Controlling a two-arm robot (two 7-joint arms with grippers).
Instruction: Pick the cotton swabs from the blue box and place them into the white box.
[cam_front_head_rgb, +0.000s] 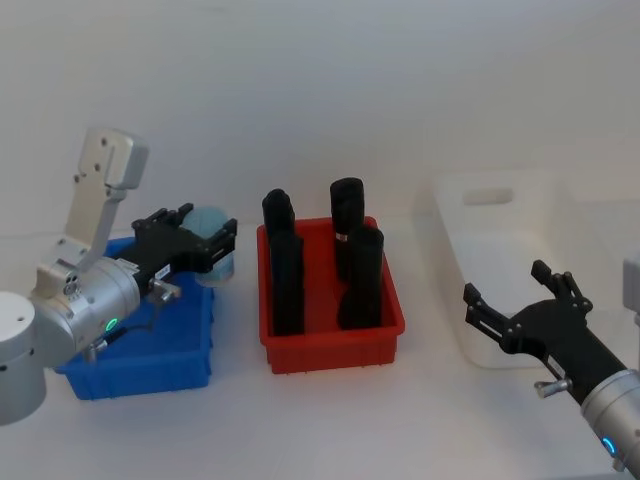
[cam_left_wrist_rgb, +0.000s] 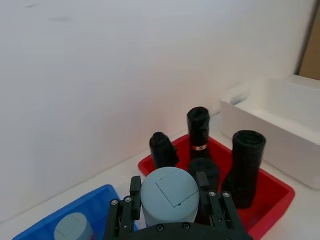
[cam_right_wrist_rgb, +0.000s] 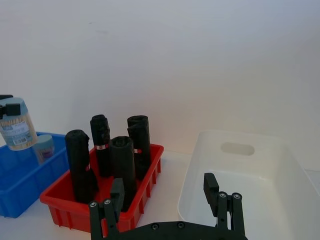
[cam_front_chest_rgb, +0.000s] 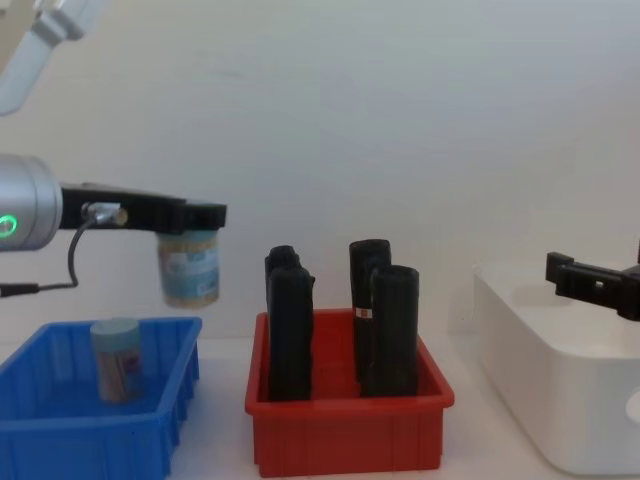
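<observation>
The left pincer (cam_front_chest_rgb: 190, 217) is pinching a cotton swab tub (cam_front_chest_rgb: 189, 270) just under its lid. It holds the tub in the air above the right rim of the blue box (cam_front_chest_rgb: 90, 440), which sits toward the left edge of the worktop (cam_front_head_rgb: 330, 420). The tub hangs upright, with its long axis vertical, the lid up and the label band facing forward. A second tub (cam_front_chest_rgb: 115, 358) stands upright inside the blue box, near its middle.

The white box (cam_front_head_rgb: 448, 255) sits toward the right edge of the worktop, well apart from the held tub and straight off to the robot's right of it. The red bin (cam_front_head_rgb: 335, 350) lies between them in the middle of the worktop, with tall black blocks (cam_front_head_rgb: 285, 265) standing in it. From the chest view the bottom of the tub looks lower than the tops of the blocks. A sideways carry would therefore likely need more height, or a path in front of or behind the bin, to avoid clipping them.

The right pincer (cam_right_wrist_rgb: 164, 190) hovers over the near end of the white box, its fingers spread wide with nothing between them. That arm is much the nearer to the white box, but the tub is in the left arm's grip. The step in hand looks like the carry across, with the release into the white box not yet done.
</observation>
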